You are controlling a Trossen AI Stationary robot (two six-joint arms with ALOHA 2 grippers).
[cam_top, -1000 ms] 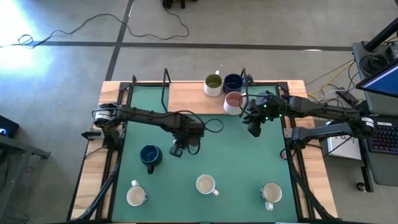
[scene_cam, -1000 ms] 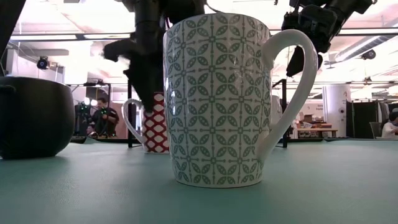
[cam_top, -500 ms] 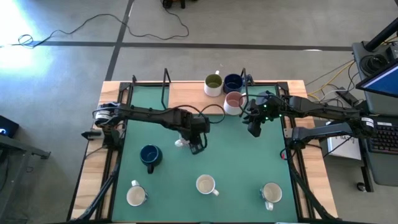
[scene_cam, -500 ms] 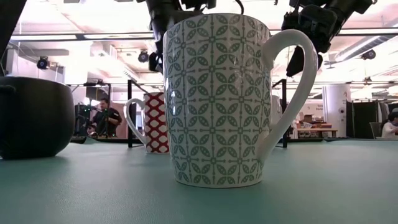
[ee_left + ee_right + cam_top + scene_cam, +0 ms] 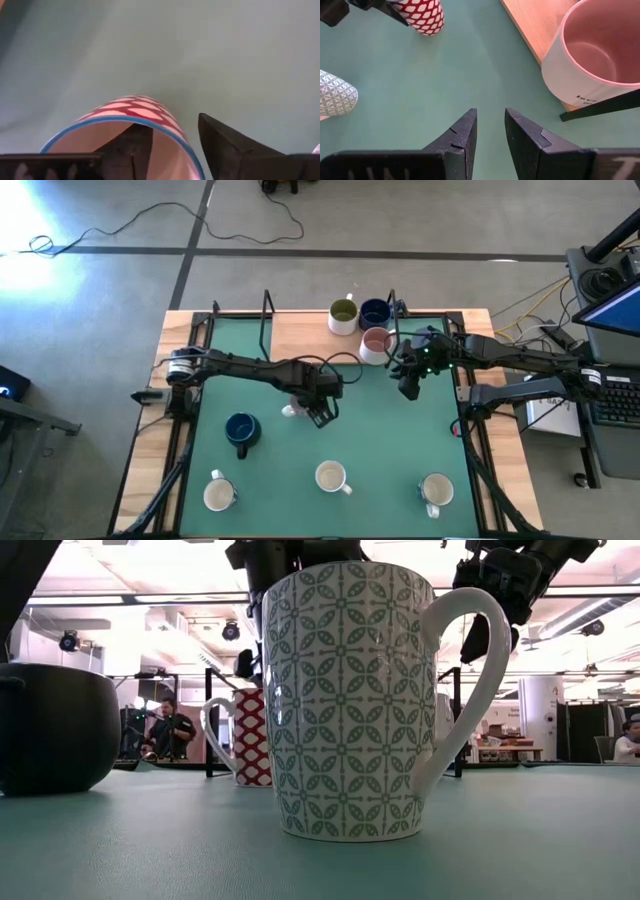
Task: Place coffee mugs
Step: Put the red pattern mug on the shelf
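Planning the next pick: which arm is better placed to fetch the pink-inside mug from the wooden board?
Right. The right gripper hangs open beside the pink-inside mug; the left gripper straddles the red-patterned mug's rim mid-table.

A green-patterned mug point(image 5: 350, 700) stands before a red-patterned mug point(image 5: 250, 738).

High view: taken from overhead, straight down; whole green mat point(image 5: 380, 440) and both arms covered. Low view: set at mat height, level across table into room; green-patterned mug point(image 5: 345, 700) very near lens, fills frame centre. Left wrist view: aimed steeply down, very close on red-patterned mug point(image 5: 135, 112) at lower frame. Right wrist view: angled down across mat from farther off. Red-patterned mug shared by all four views; green-patterned mug shared by low, right wrist, high views.
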